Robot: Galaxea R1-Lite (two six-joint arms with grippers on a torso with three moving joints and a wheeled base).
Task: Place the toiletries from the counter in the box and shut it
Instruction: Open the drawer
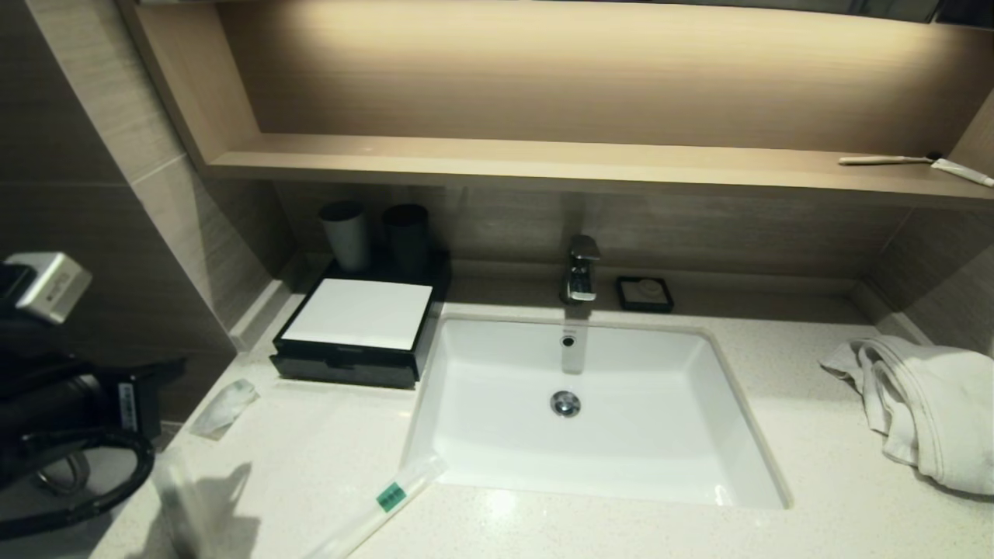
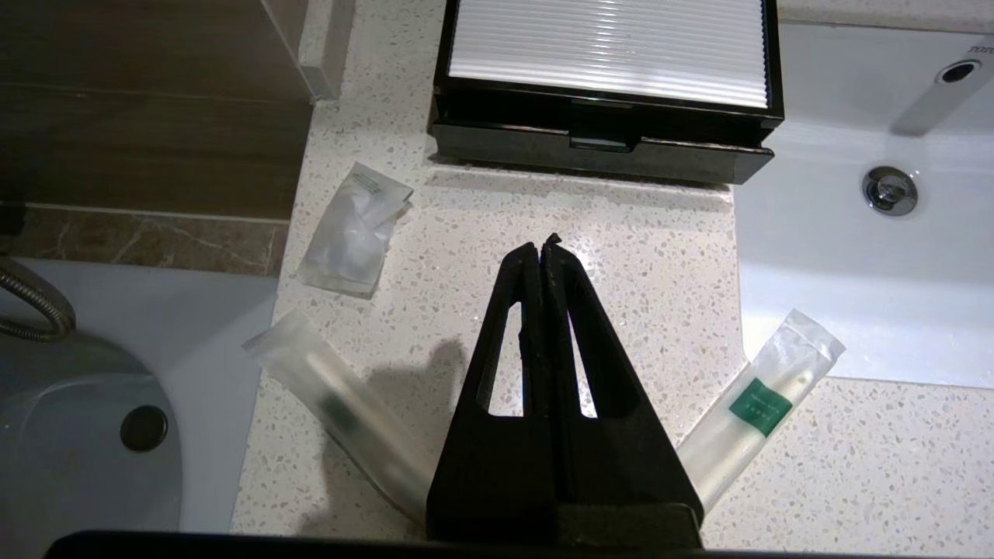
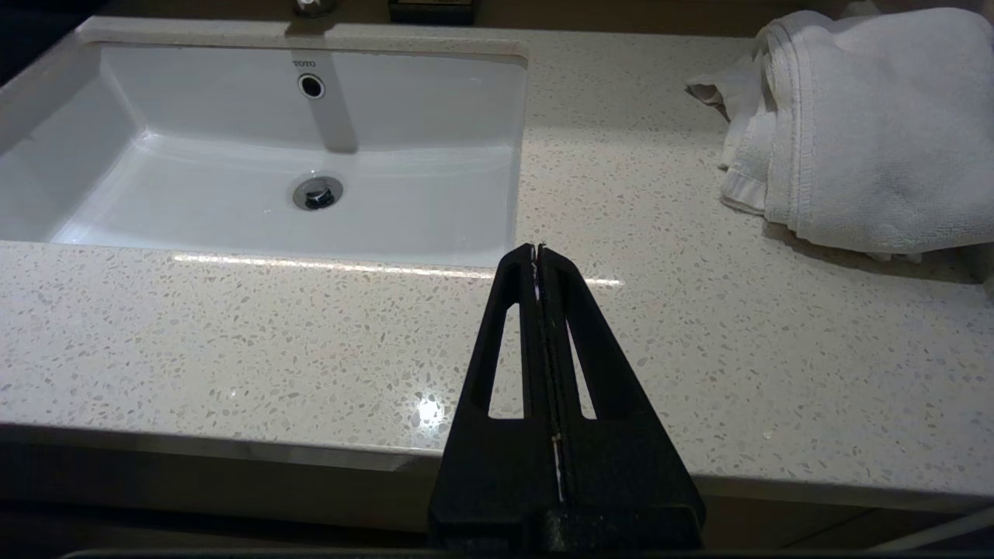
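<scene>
The black box (image 1: 342, 369) with a white top panel stands slightly open at the counter's (image 1: 776, 466) back left, beside the basin (image 1: 466, 435). Its drawer front (image 2: 598, 151) sticks out a little. Three translucent packets lie in front of it. A short pouch (image 1: 225, 405) (image 2: 353, 230) lies near the left edge. A long one with a green label (image 1: 388, 501) (image 2: 757, 411) lies by the basin's corner. Another long one (image 1: 175, 497) (image 2: 342, 411) lies at the counter's left edge. My left gripper (image 2: 543, 242) hovers shut and empty between the two long packets. My right gripper (image 3: 538, 248) is shut and empty over the counter's front edge, right of the basin.
A crumpled white towel (image 1: 924, 411) (image 3: 854, 116) lies on the right. The faucet (image 1: 581, 268) and a black soap dish (image 1: 644, 293) sit behind the basin, and two dark cups (image 1: 345, 233) stand behind the box. A toothbrush (image 1: 885, 160) lies on the shelf. The counter drops off at its left edge (image 2: 264, 326).
</scene>
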